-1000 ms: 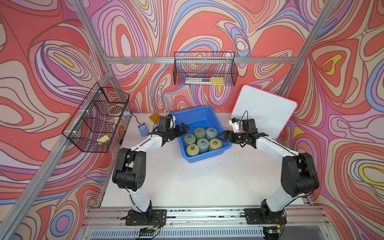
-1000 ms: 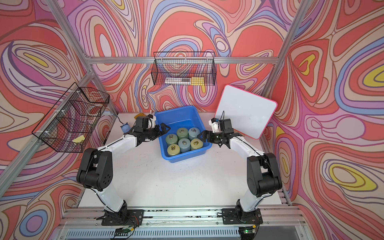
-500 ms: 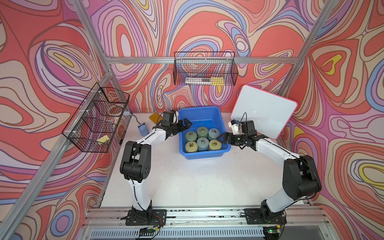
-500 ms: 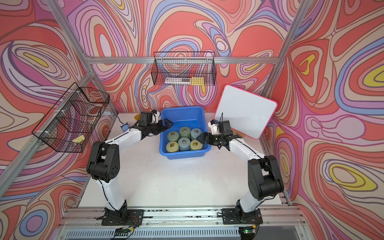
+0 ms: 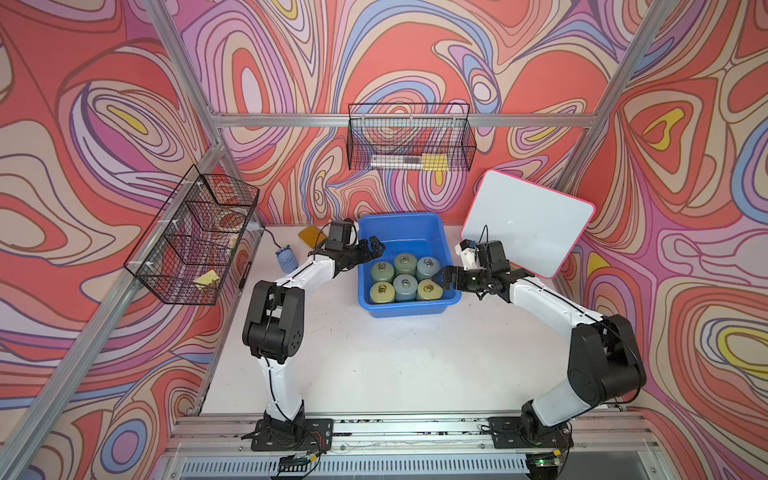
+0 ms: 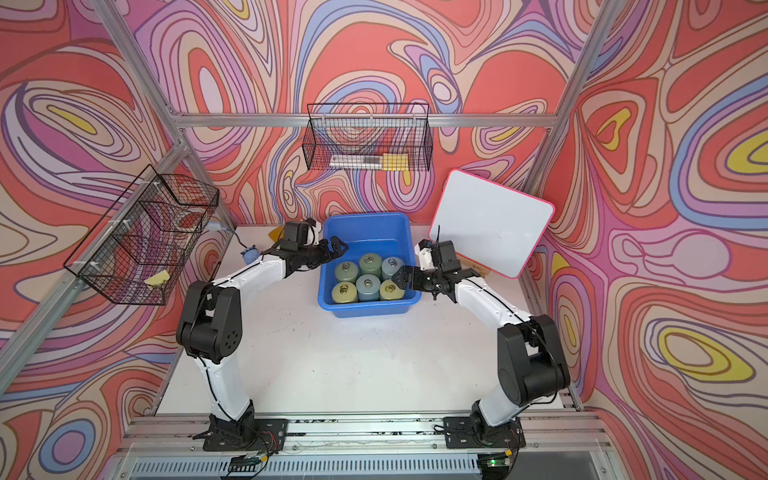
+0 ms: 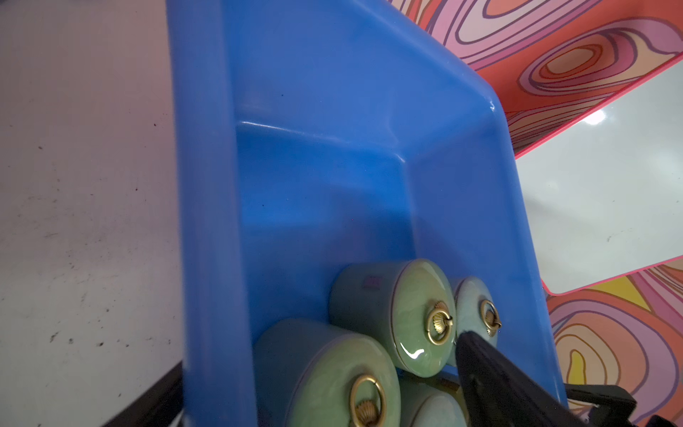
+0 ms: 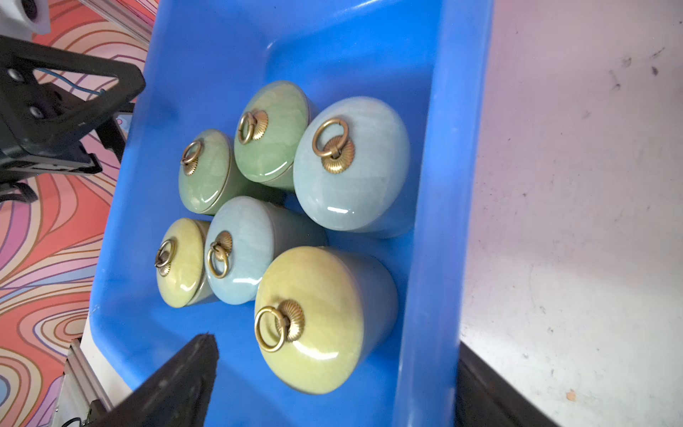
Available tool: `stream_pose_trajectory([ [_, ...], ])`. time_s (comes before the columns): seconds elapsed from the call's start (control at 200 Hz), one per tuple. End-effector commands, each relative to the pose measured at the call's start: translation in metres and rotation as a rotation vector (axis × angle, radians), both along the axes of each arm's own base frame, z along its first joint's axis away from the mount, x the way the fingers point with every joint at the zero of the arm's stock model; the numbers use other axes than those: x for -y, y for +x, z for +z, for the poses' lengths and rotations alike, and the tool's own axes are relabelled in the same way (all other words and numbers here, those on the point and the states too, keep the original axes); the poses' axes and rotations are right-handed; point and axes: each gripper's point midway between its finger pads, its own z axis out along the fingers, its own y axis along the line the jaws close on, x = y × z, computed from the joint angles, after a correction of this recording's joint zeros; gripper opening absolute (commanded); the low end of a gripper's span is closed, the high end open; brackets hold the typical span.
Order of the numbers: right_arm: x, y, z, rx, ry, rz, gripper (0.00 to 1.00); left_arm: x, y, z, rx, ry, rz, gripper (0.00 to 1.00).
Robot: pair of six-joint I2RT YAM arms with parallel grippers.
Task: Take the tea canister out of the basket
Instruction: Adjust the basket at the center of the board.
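The basket [image 5: 401, 217] is a bright-blue tub at the back middle of the table. Several round tea canisters with brass ring lids stand upright in it in two rows: green [image 5: 382, 270], pale blue [image 5: 405, 286] and yellow [image 5: 428, 289]. My left gripper [image 5: 374, 248] is open and straddles the basket's left wall [image 7: 207, 185], one finger inside beside the green canisters [image 7: 399, 314]. Over on the right wall [image 8: 436, 222] my right gripper [image 5: 441, 279] is open too. One of its fingers is inside near the yellow canister [image 8: 318, 321], the other outside. Neither holds a canister.
A white board with a pink edge [image 5: 528, 222] leans at the back right, just behind my right wrist. Black wire baskets hang on the back wall [image 5: 409, 139] and the left wall [image 5: 195, 237]. A small blue object [image 5: 286, 259] and a yellow pad [image 5: 311, 233] lie behind my left arm.
The basket has turned from skewed to square with the table and shifted slightly right. My left gripper moved with it at its side wall; the right one stayed nearly in place. The right jaws have stayed open.
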Motion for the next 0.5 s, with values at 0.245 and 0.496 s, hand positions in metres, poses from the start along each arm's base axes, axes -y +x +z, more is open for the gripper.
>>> stream_pose_trajectory([
  [0.245, -0.008, -0.013, 0.024, 0.029, -0.032, -0.018, 0.94, -0.053, -0.034, 0.036, 0.075, 0.144, 0.147, 0.99],
  [0.496, -0.021, -0.024, 0.022, 0.024, -0.061, -0.010, 0.94, -0.054, -0.068, 0.056, 0.112, 0.149, 0.088, 0.99],
])
